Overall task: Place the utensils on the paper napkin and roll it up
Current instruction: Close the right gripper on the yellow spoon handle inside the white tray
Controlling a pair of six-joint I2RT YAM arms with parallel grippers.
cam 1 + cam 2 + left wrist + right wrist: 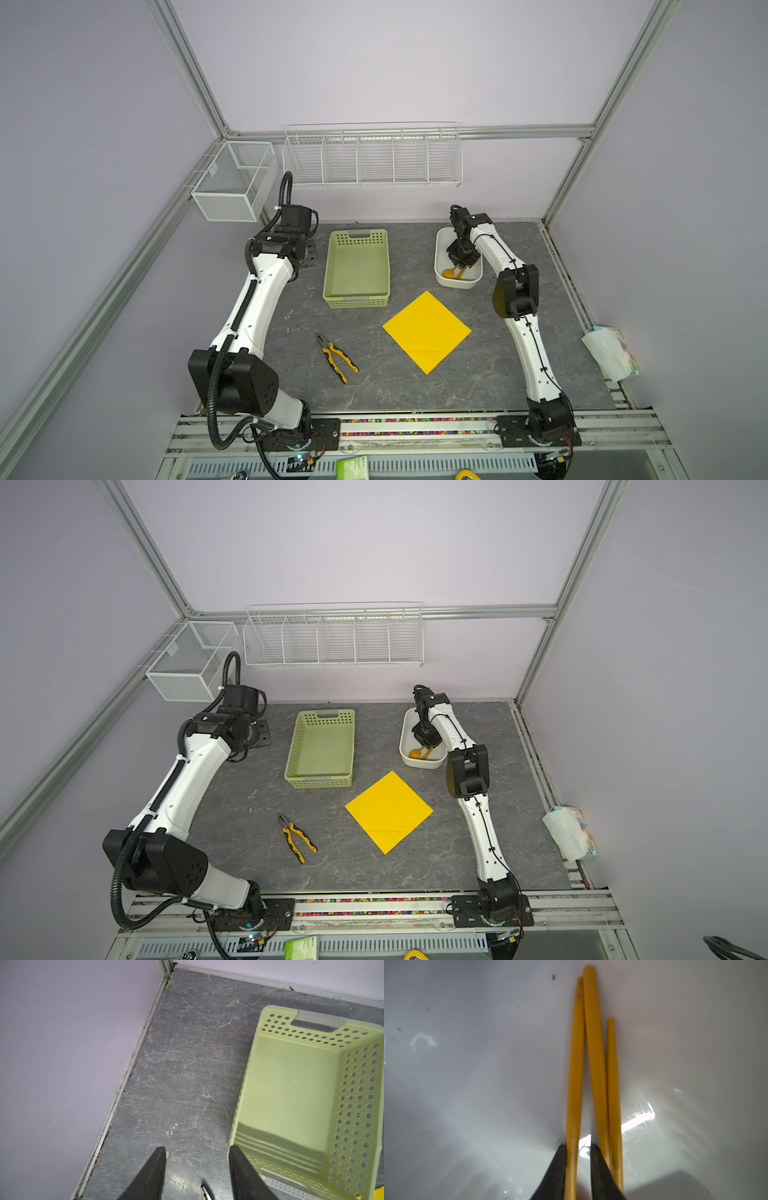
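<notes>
The yellow paper napkin (pixel 427 331) (pixel 389 811) lies flat on the grey table, turned like a diamond, with nothing on it. The orange utensils (pixel 454 272) (pixel 420 752) lie in a white tub (pixel 439 249) (pixel 403 733) behind it, a round spoon bowl showing at the tub's near end. My right gripper (pixel 460 261) (pixel 427 740) (pixel 577 1145) is down in the tub, narrowly open. One orange handle (pixel 576 1064) runs between its fingers, against one of them with a gap to the other. Two more handles (pixel 598 1064) lie beside it. My left gripper (pixel 197 1147) hangs open and empty over bare table beside the green basket.
A pale green perforated basket (pixel 356 237) (pixel 322 717) (pixel 311 1030) stands empty left of the tub. Yellow-and-black pliers (pixel 337 357) (pixel 297 837) lie front left of the napkin. Wire racks (pixel 372 156) hang on the back wall. A tissue packet (pixel 611 353) sits by the right wall.
</notes>
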